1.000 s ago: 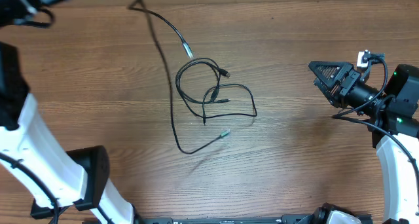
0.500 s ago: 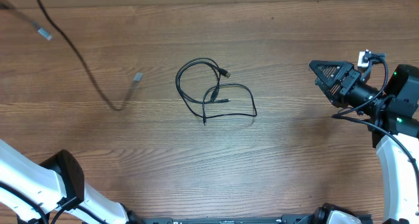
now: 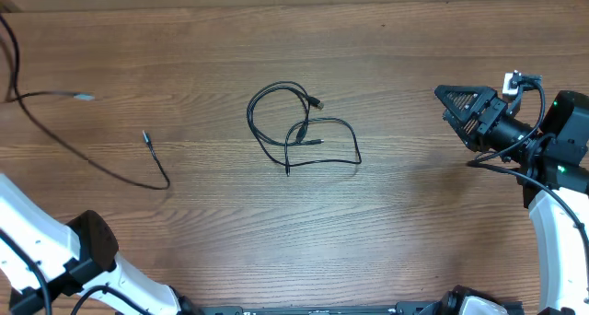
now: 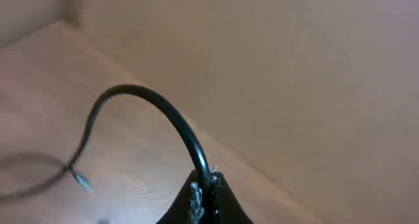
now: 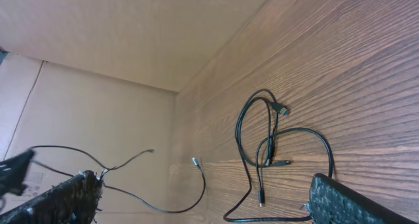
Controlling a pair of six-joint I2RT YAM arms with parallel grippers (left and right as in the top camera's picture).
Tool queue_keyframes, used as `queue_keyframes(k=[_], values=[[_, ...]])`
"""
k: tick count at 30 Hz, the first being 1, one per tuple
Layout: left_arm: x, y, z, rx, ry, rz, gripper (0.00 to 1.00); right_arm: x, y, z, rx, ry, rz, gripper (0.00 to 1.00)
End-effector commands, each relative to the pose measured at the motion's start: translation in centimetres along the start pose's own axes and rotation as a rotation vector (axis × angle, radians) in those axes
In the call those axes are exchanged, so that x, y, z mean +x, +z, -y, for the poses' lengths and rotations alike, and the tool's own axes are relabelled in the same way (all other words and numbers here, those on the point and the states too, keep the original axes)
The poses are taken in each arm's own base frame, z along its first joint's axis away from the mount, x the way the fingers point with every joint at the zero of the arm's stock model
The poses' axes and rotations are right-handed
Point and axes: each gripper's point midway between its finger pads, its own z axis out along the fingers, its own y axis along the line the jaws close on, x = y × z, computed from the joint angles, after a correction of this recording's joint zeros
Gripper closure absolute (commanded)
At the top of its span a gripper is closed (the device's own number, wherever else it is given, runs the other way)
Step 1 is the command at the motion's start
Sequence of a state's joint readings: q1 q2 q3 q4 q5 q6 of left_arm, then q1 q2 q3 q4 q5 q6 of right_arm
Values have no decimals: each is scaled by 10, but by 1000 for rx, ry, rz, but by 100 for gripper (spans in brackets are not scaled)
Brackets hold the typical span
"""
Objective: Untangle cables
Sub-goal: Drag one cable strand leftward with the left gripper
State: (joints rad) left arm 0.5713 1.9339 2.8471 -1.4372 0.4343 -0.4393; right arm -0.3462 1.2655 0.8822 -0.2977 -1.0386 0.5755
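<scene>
Wooden counter (image 3: 414, 223) fills the view. The right gripper (image 3: 449, 112) hangs released, jaws gaping, with the knotted cables (image 3: 299, 131) lying well out in front of its fingertips, untouched. The left gripper (image 4: 204, 188) is clenched on a lone cable (image 4: 150, 106), which arcs up out of the jaws. Its plug ends (image 3: 145, 136) dangle above the counter, well apart from the knot.
</scene>
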Motion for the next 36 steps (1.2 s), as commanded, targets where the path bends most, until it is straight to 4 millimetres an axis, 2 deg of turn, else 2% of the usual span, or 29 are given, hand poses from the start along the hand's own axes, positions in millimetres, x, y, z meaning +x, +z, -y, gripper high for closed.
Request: queue_keyframes(k=[1, 9, 10, 12, 15, 16, 19, 21, 25, 26, 28, 29, 30, 33, 36], values=[[3, 19, -46, -191, 8, -13, 96, -3, -2, -2, 4, -21, 15, 0], [22, 63, -103, -333, -46, -111, 96, -3, -2, -2, 4, -21, 15, 0], [24, 71, -119, -369, -62, -126, 96, -3, -2, -2, 4, -21, 15, 0], [26, 78, -138, -415, -77, -137, 96, -4, -2, -2, 5, -21, 15, 0], [27, 83, -168, -481, -108, -152, 96, -4, -2, -1, 11, -21, 19, 0], [27, 84, -187, -511, -135, -159, 96, -5, -2, -1, 13, -21, 22, 0], [26, 80, -216, -558, -227, -149, 96, -5, -2, 0, 19, -21, 26, 0], [27, 75, -243, -602, -312, -146, 96, -5, -2, 0, 19, -21, 26, 0], [32, 70, -275, -645, -439, -147, 96, -5, -2, 0, 19, -21, 26, 0], [33, 70, -279, -637, -454, -155, 89, -5, -2, 0, 19, -21, 26, 0], [36, 72, -286, -627, -478, -170, 54, -5, -2, 0, 19, -21, 26, 0], [38, 75, -288, -609, -493, -184, 9, -5, -2, 0, 19, -21, 26, 0], [40, 76, -286, -593, -500, -192, 0, -5, -2, 0, 19, -21, 26, 0], [41, 84, -273, -507, -472, -226, 0, -5, -2, 0, 19, -21, 26, 0], [40, 96, -245, -336, -396, -268, 0, -5, -2, 0, 19, -21, 26, 0]])
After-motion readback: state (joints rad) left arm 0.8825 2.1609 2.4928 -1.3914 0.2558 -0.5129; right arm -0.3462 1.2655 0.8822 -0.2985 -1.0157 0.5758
